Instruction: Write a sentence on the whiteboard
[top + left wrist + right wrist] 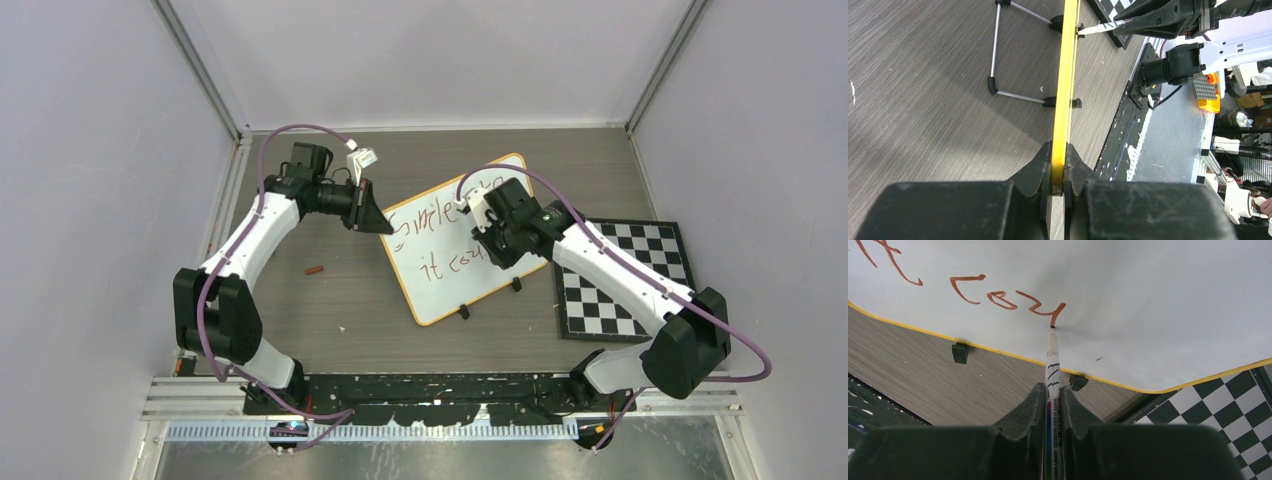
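The whiteboard (445, 285) stands tilted on its black feet at the table's middle. My left gripper (371, 212) is shut on the whiteboard's yellow rim (1064, 100) at its left corner. My right gripper (497, 250) is shut on a white whiteboard marker (1052, 365). The marker's tip touches the board at the end of the second line. The sentence (440, 238) is red-brown writing in two lines; the lower line reads "it cozy" in the right wrist view (1003, 297). My right arm hides part of the upper line.
A black-and-white checkered mat (625, 278) lies right of the board. A small red-brown cap (316, 269) lies on the table left of the board. The board's wire stand (998, 60) is behind it. Grey walls enclose the table.
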